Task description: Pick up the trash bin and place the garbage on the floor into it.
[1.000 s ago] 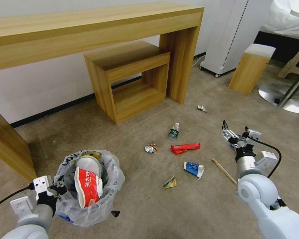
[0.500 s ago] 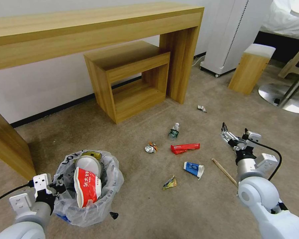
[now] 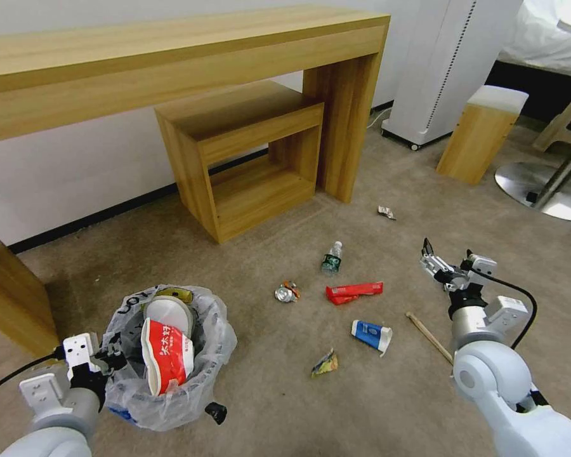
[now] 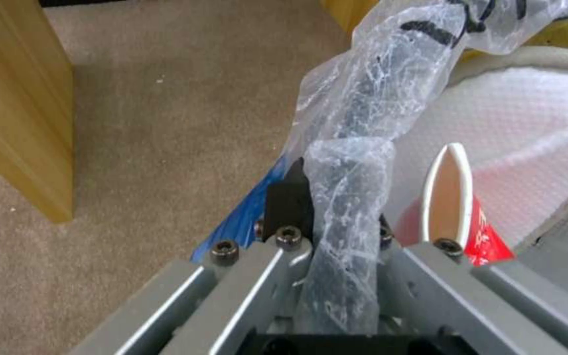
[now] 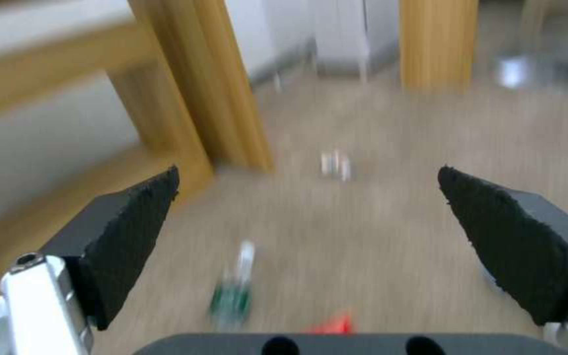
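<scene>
Left gripper (image 4: 337, 217) clamps the bagged rim of the trash bin (image 3: 171, 355) at its 9 o'clock edge. Right gripper (image 3: 447, 260), jaws spread, hovers above the floor (image 3: 266, 393); bottle (image 3: 331, 258) at its 9 o'clock.

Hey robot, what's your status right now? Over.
Left gripper shut on trash bin rim. Right gripper open, empty, above floor. Bottle, can, red carton not yet collected. Nothing blocking.
</scene>
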You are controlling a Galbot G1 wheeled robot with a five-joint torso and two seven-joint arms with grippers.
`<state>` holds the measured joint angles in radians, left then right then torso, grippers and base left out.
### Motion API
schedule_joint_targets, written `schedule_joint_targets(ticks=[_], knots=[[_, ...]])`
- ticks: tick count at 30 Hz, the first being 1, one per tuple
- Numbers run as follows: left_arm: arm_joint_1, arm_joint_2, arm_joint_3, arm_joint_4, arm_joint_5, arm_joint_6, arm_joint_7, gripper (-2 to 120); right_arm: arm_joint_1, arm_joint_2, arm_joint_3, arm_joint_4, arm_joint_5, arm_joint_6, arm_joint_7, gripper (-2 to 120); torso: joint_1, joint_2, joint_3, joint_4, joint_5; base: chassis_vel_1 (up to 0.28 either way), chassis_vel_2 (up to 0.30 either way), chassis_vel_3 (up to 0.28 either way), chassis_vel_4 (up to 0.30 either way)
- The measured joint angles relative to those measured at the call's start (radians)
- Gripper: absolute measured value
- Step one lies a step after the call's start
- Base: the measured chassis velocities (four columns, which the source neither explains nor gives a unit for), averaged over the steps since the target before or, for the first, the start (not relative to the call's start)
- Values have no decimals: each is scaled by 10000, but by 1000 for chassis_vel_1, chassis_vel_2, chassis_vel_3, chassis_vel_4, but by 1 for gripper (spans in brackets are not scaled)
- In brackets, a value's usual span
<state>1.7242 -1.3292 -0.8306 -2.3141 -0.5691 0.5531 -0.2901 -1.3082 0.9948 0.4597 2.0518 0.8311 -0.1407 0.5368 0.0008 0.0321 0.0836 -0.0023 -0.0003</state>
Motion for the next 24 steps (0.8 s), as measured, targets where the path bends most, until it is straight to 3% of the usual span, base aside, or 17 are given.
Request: schedule_joint_targets(ticks=[1,3,5,8,21,24], knots=[[0,0,0,0,0,0,0,1,0,0,0,0,0,0,0,100,0,0,0,0,0,-63,34,33,-59],[-13,-26,14,43,28,-21,8,1,268,-8,-323,80,1860,-1432,1224,100,-1,0,-3,0,4,0,0,0,0],[-20,-38,19,64,39,-40,11,1,412,8,-472,43,2555,-1938,1731,100,-1,1,-4,0,3,0,0,0,0],[-67,-59,24,144,55,-97,37,1,997,265,-1275,-849,3493,-2706,2841,100,-1,0,-4,2,5,0,0,0,0],[-96,-80,18,256,90,-216,73,1,1963,1506,-2536,-2564,3965,-3263,3443,100,-1,0,-3,0,1,0,0,0,0],[-127,-134,32,298,130,-253,92,1,2294,2352,-2991,-3584,3775,-3256,3485,100,-1,1,-3,2,3,0,0,0,0]])
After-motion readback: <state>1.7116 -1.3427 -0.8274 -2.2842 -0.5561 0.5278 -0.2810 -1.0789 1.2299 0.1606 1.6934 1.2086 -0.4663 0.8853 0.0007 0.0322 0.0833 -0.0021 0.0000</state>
